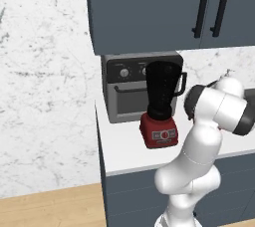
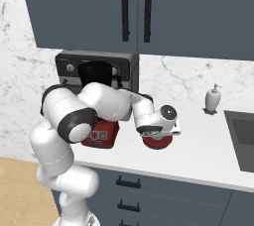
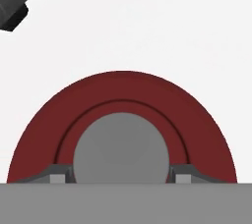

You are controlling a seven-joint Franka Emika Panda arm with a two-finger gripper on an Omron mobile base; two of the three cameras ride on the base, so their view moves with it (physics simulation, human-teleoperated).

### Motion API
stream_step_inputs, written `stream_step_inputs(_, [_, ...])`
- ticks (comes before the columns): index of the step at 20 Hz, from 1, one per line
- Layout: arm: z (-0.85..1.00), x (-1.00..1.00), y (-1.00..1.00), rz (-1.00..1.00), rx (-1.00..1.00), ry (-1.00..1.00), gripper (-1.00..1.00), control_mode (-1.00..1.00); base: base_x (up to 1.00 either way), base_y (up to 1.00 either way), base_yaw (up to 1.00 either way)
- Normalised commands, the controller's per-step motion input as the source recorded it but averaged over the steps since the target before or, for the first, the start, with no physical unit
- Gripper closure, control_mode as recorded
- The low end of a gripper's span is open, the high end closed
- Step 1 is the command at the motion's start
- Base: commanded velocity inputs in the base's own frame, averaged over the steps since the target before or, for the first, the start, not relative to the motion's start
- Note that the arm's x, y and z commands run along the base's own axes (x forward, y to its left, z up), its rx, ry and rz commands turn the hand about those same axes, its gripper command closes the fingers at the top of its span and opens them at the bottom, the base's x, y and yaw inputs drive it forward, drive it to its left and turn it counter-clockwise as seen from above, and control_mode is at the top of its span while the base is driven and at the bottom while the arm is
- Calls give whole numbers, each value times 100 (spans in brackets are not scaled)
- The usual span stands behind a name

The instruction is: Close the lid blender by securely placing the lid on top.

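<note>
A white table (image 2: 208, 158) is seen under dark slate-blue wall cabinets (image 2: 149, 7), against a marbled wall. At the back stands a grey toaster oven with knobs (image 1: 124, 94); directly in front of it rises the tall near-black tapered blender jar on a squat red base (image 1: 160, 106), its rim open.

The small round red lid with a pale grey centre cap (image 3: 121, 139) lies flat on the table, to the sink side of the blender's base and near it. The gripper (image 3: 120, 176) is lowered straight over it, and the two dark fingers (image 3: 58, 175) are set at either side of the grey cap; whether they are already clamped on it cannot be told.

The risks are judged as follows. A hold on the smooth cap alone could slip when the lid is raised. The jar's rim stands well above the table, so a low carry could strike the jar or its side handle. If the lid is set down off-centre or tilted, it would not be seated securely.
</note>
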Motion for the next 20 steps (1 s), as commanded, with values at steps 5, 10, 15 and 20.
stream_step_inputs(5, [59, -13, 0, 2, 0, -4, 100, -100, 0, 0, 0])
stream_step_inputs(10, [65, -17, 0, 1, 0, -1, 100, -100, 0, 0, 0])
stream_step_inputs(15, [62, -22, 0, 0, 0, 0, 100, -100, 0, 0, 0])
stream_step_inputs(20, [58, -27, 0, 0, 0, -1, 100, -100, 0, 0, 0])
